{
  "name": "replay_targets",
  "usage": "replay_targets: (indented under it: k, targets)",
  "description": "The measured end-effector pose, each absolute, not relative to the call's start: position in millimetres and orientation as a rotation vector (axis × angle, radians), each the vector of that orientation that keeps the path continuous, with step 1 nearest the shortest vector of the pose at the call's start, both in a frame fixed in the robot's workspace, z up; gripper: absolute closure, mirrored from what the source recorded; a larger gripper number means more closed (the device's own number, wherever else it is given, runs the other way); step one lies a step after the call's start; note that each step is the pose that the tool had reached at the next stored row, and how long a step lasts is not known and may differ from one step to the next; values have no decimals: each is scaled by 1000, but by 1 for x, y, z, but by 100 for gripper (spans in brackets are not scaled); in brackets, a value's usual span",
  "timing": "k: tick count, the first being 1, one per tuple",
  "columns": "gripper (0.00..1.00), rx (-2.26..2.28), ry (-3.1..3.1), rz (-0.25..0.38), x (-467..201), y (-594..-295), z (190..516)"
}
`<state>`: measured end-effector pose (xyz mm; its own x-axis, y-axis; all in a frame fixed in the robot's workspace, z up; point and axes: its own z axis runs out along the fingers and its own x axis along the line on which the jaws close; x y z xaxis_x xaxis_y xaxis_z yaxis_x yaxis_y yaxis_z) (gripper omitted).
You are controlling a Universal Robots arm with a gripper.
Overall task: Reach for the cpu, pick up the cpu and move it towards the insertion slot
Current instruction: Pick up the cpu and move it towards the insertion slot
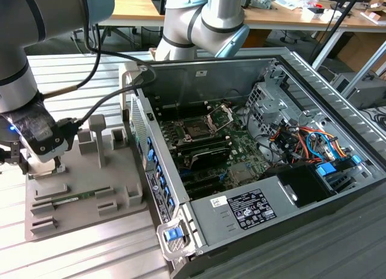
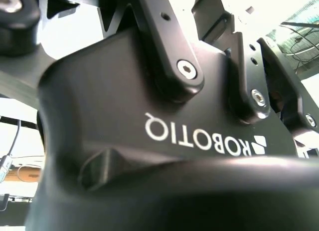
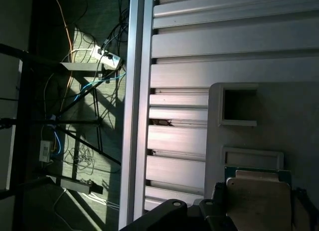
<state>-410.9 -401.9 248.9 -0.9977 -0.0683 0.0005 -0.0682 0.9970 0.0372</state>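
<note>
Pincer (image 1: 41, 164) at one cpu (image 3: 256, 203) on one grey tray (image 3: 294, 121), grip unreadable; one insertion slot (image 1: 196, 129) well apart.

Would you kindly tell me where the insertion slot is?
The slot sits on the motherboard inside the case, to the exterior view's right of the tray.

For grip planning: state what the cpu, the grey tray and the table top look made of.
The cpu: likely a metal lid, matte pale beige-silver, with a green board edge.
The grey tray: probably plastic, dull uniform grey with moulded recesses.
The table top: likely aluminium, pale ribbed slats with sheen.
</note>
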Motion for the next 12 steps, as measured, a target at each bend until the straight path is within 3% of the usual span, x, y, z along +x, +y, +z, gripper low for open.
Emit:
replay_targets:
  k: [12]
  targets:
    - [45, 107, -3137, -58, -411, -402, 259]
